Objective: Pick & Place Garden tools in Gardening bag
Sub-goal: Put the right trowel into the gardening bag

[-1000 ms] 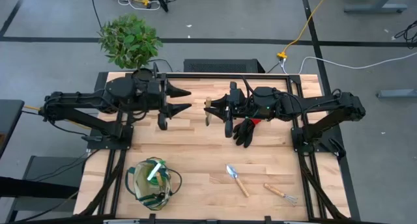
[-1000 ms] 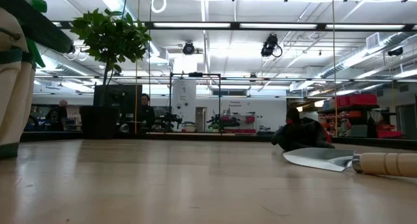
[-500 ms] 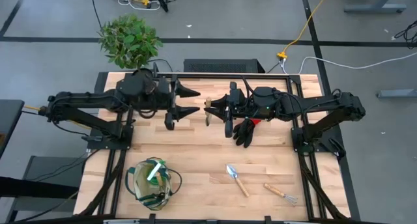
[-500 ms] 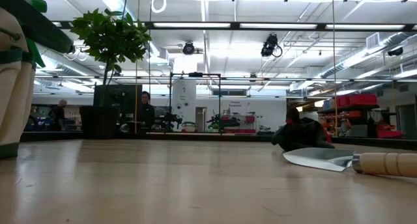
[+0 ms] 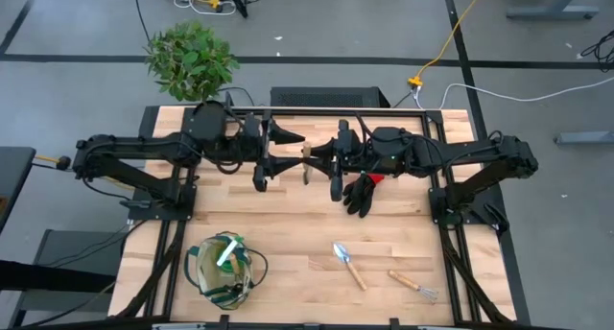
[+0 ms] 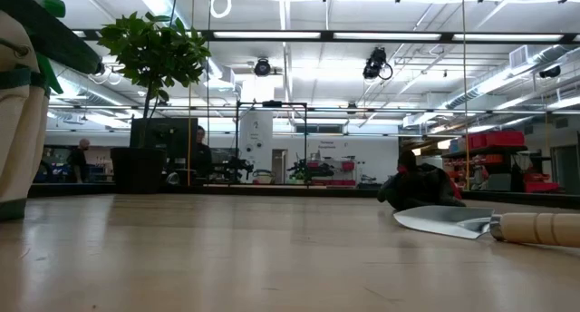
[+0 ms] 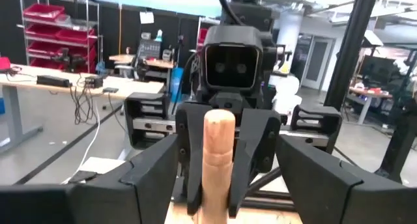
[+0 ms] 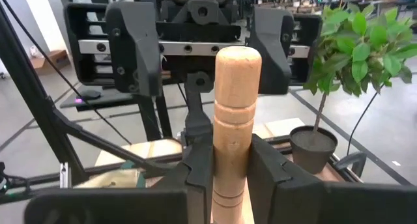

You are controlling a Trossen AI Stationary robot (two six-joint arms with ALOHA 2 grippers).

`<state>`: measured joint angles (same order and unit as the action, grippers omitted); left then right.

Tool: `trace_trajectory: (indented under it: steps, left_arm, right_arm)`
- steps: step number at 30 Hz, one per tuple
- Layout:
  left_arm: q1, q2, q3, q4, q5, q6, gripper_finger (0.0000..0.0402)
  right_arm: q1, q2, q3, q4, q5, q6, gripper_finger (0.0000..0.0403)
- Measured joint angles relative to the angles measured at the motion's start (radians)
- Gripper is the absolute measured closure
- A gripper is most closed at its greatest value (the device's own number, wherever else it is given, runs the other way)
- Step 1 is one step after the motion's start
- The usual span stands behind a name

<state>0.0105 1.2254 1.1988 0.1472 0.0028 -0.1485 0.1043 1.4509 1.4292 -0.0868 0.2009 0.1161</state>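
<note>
Wooden tool handle, unmarked, clamped in right end effector.

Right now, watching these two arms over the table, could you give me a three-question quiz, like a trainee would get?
1. True or false: the right gripper is shut on a wooden-handled tool.
2. How does the left gripper stand? A. shut on the glove B. open, facing the tool's handle C. inside the bag
3. Fill in: in the high view, the trowel and hand fork lie on the table to the ___ of the gardening bag.

Key: 1 true; 2 B; 3 right. The black glove lies under the right arm.
</note>
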Motion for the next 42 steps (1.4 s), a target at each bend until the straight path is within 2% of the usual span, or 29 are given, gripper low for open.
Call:
trace_trajectory:
  steps: [15, 23, 42]
  left_arm:
    - [0.0, 0.071, 0.0, 0.092, 0.002, -0.005, 0.014]
    - [0.0, 0.086, 0.0, 0.087, 0.002, -0.024, 0.0145]
    - [0.0, 0.099, 0.0, 0.088, 0.002, -0.02, 0.0278]
  right_arm:
    - [-0.001, 0.005, -0.001, -0.044, -0.001, 0.007, 0.0346]
    - [-0.001, 0.005, -0.001, -0.045, 0.001, 0.006, 0.0346]
    - [-0.001, 0.005, -0.001, -0.048, 0.001, 0.005, 0.0346]
